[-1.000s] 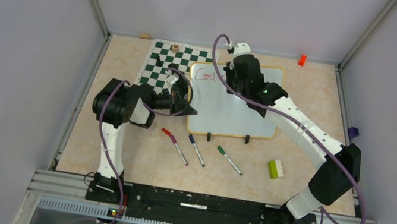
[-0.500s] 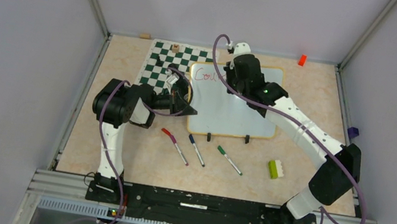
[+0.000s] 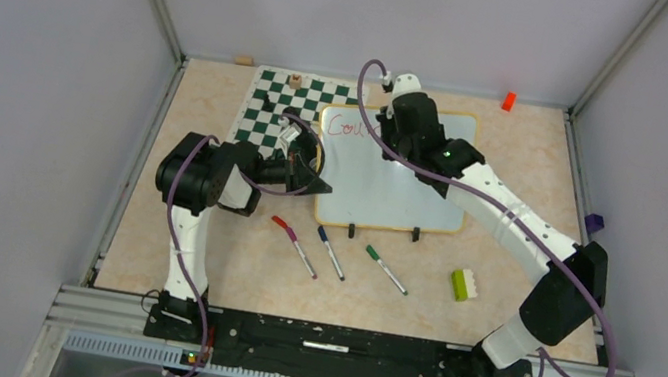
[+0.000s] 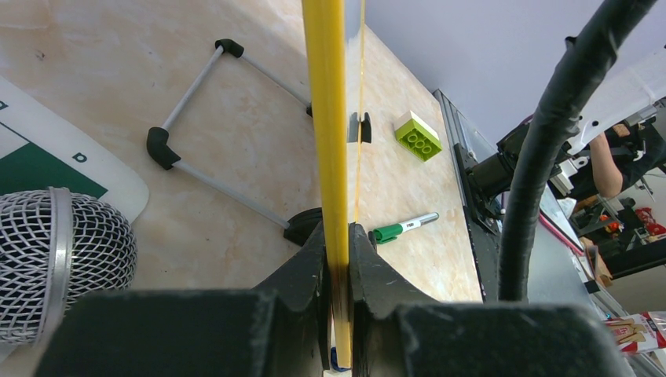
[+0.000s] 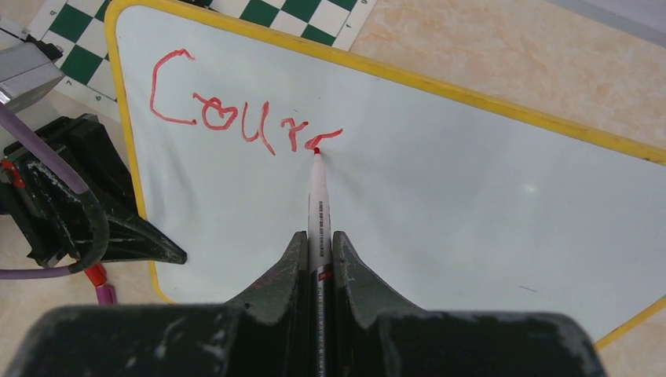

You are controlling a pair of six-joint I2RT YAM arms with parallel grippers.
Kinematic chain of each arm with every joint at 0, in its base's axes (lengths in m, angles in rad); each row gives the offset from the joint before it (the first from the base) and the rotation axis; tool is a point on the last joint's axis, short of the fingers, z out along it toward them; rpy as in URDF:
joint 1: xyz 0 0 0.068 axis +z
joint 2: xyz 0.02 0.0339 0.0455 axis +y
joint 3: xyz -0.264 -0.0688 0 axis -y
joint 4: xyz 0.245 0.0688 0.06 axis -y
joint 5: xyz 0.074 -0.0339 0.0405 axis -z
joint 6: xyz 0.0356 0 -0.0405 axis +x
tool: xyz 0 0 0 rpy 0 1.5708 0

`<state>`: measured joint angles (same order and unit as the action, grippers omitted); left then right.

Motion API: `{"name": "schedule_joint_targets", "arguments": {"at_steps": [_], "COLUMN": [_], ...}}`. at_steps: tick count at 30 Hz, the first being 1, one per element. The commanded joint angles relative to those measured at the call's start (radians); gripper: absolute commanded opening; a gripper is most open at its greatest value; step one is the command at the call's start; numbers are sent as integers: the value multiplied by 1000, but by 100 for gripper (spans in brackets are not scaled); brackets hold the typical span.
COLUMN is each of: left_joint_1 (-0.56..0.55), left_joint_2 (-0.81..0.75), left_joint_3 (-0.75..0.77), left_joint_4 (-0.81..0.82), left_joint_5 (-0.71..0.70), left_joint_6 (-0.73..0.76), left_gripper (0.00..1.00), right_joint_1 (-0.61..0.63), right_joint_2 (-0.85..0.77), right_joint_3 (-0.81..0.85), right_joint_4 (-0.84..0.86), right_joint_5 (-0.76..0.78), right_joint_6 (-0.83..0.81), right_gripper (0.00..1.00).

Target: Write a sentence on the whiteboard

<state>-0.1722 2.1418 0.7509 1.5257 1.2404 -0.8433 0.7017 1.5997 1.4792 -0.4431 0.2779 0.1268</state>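
**Left:** left end effector [image 4: 338,239] clamped on the yellow left rim of the whiteboard [image 3: 391,185], which lies far-centre on the desk [image 3: 197,263], overlapping the chessboard mat [image 3: 263,119].
**Centre:** the sentence [image 5: 245,127], red letters "Cour" plus a partial stroke.
**Right:** right end effector [image 5: 318,250] gripping a red marker [image 5: 319,204], tip touching the last stroke.

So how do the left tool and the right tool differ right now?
The left tool is shut on the yellow rim of the whiteboard; the right tool is shut on a marker. The left tool sits at the board's edge; the right tool is over its face, marker tip at the end of the red writing. Both grip something.
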Motion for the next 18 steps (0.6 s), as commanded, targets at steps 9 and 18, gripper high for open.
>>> {"name": "schedule_joint_targets", "arguments": {"at_steps": [9, 18], "left_joint_1": [-6, -6], "left_joint_2": [-28, -28], "left_joint_3": [-12, -13], "left_joint_4": [93, 93], "left_joint_5": [25, 26], "left_joint_6": [82, 82], "left_gripper": [4, 4], "right_joint_1": [-21, -22], "right_joint_2": [-3, 35], "right_joint_3": [22, 63], "right_joint_4": [-14, 0], "right_joint_5": [122, 130], "right_joint_6": [-10, -10], "right_gripper": [0, 0]}}
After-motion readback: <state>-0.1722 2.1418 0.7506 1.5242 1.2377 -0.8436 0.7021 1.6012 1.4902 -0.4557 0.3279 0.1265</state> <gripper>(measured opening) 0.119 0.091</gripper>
